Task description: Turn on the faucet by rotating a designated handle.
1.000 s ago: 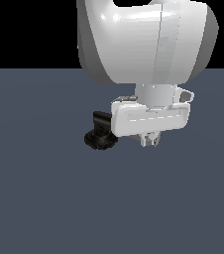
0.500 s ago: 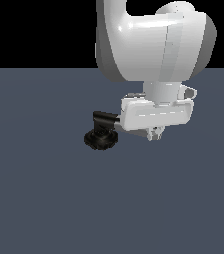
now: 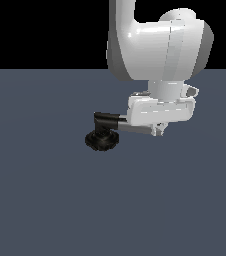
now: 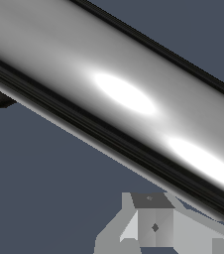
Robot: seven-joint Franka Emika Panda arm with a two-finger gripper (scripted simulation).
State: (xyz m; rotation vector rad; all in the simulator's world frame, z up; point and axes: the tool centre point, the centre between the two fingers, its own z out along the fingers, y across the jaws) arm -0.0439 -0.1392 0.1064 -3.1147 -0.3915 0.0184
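Note:
The faucet (image 3: 101,140) is a small black fixture with a round ribbed base and a short stem, standing on the dark floor in the exterior view. Its handle (image 3: 132,126), a silver-grey bar with a black elbow end, juts from the stem toward the exterior view's right. My white gripper (image 3: 159,131) hangs at the bar's far end, its fingers close together and right against the bar, with nothing between them. In the wrist view the handle (image 4: 119,94) fills most of the picture as a shiny cylinder, and the fingertips (image 4: 153,223) show just beside it.
A flat dark grey floor (image 3: 45,200) spreads around the faucet in every direction. The bulky white arm (image 3: 155,45) rises above the gripper.
The arm and gripper have shifted toward the exterior view's right, away from the stem. More of the silver bar now shows between the stem and the gripper.

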